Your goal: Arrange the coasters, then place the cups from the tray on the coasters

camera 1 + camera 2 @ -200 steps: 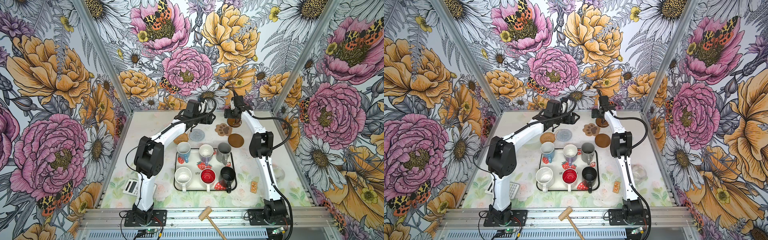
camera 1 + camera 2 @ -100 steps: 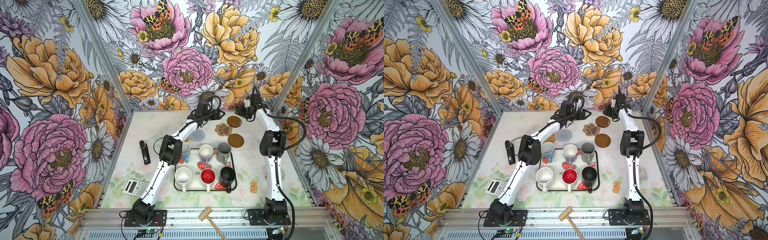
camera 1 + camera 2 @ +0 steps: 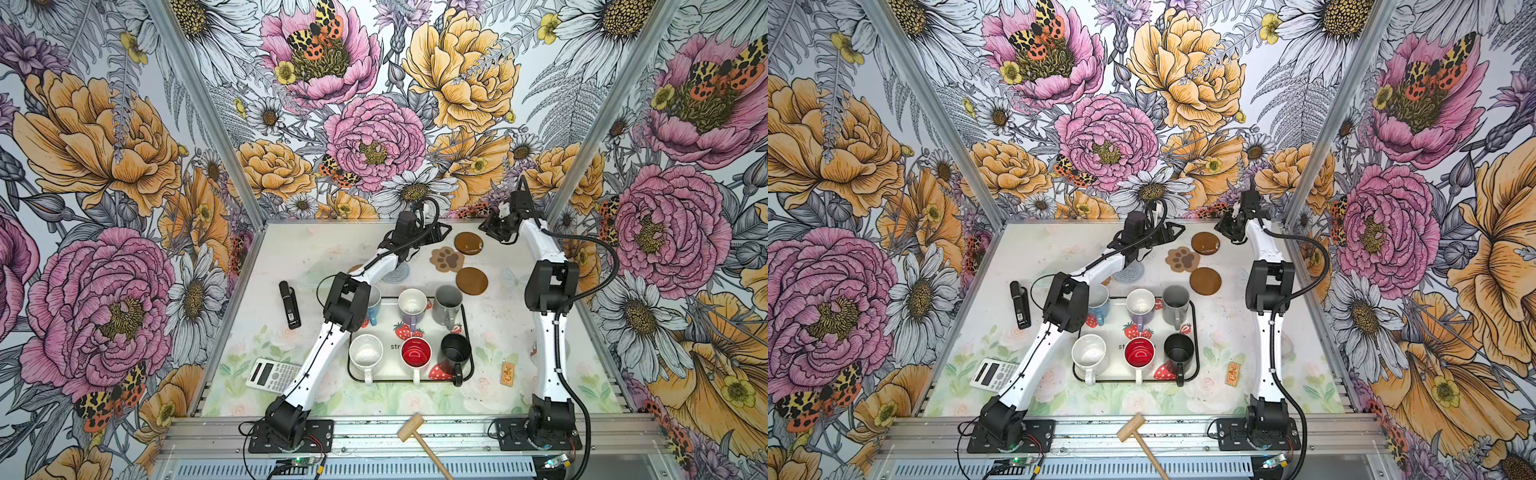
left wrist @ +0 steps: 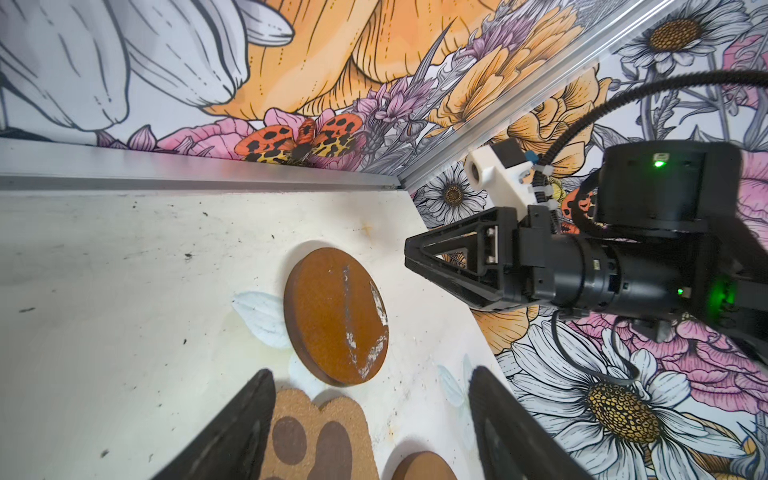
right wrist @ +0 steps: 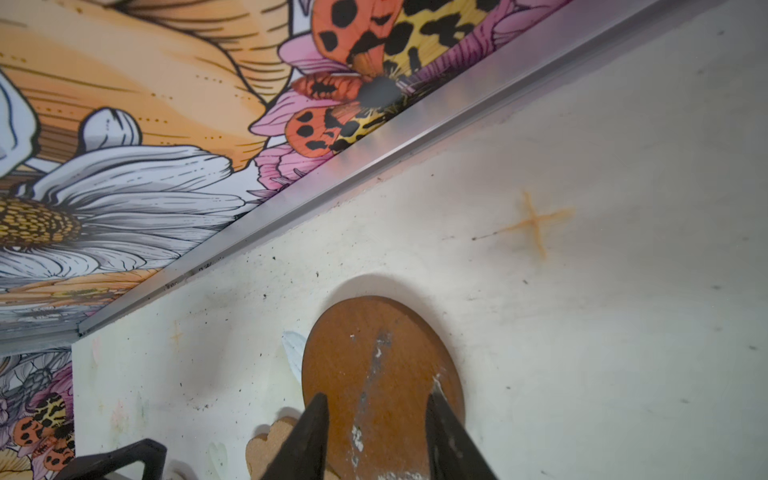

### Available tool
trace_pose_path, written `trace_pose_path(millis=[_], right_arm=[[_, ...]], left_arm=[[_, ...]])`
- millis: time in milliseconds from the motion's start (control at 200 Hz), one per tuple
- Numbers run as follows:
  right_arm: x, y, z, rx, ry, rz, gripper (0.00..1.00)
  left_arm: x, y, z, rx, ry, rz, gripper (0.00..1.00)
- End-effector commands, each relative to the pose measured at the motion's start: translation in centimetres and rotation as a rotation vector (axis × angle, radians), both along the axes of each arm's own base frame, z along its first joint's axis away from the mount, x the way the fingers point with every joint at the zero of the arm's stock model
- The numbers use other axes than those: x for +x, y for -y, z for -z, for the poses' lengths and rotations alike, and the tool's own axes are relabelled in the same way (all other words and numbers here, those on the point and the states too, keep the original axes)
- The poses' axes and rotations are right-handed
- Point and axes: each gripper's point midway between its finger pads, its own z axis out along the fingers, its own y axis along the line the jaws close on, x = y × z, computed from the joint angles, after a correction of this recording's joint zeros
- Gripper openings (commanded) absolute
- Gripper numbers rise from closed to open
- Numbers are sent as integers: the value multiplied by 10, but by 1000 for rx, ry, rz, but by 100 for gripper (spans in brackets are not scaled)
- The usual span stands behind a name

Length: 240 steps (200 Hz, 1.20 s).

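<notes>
far brown disc point(image 3: 468, 242): lay flat on the bench point(image 3: 299, 257), far and right of centre, close to the far wall, with pale scuffs across its top.
paw coaster point(image 3: 446, 259): flat, just near-left of the far brown disc.
near brown disc point(image 3: 471, 281): flat, just beyond the tray's far right corner.
grey-blue woven round point(image 3: 399, 272): left of the paw coaster, partly hidden under the left arm.
cups: all six stood upright in the tray. The far row was the light blue cup point(image 3: 1101, 305), lavender cup point(image 3: 412, 303) and grey cup point(image 3: 448, 305). The near row was the white cup point(image 3: 365, 353), red-inside cup point(image 3: 416, 352) and black cup point(image 3: 456, 348).
tray point(image 3: 472, 357): middle of the bench, nearer than the coasters.
right tool point(image 5: 377, 395): hovered off the bench just right of the far brown disc, aimed at it, fingers partly spread with nothing between them.
left tool point(image 4: 372, 372): far middle, pointing right above the paw coaster's edge, fingers spread wide, empty.
calculator point(image 3: 272, 374): near left on the bench.
mallet point(image 3: 419, 432): on the near rail.
</notes>
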Motion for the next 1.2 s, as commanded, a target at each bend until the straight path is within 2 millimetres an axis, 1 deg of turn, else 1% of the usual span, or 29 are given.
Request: trace_pose_path(millis=[0,250,325,460,520,610,801,1001,1196], right_arm=[[7,5,13,45,-17,42,41],[11,4,35,81,-51,73,41],[12,1,40,98,-61,72,41],[12,-8,51,117,-77,62,41],[12,-15,55,128,-80,51,42],[12,-29,60,147,-89,27,42],[5,-66,66,174,-106,-54,42],[-6,-97,73,176,-129,-131,42],[-18,-125,73,176,-140,-202,41]], left_arm=[[-4,6,5,-24,6,13,75],[-3,4,10,-22,-6,16,75],[-4,3,12,-23,-16,16,75],[4,-7,14,-43,-58,-13,75],[8,-13,14,-50,-70,-23,75],[11,-20,19,-45,-87,-33,74],[16,-34,32,-5,-128,-48,74],[21,-55,43,112,-135,-81,73],[22,-71,53,217,-132,-87,73]])
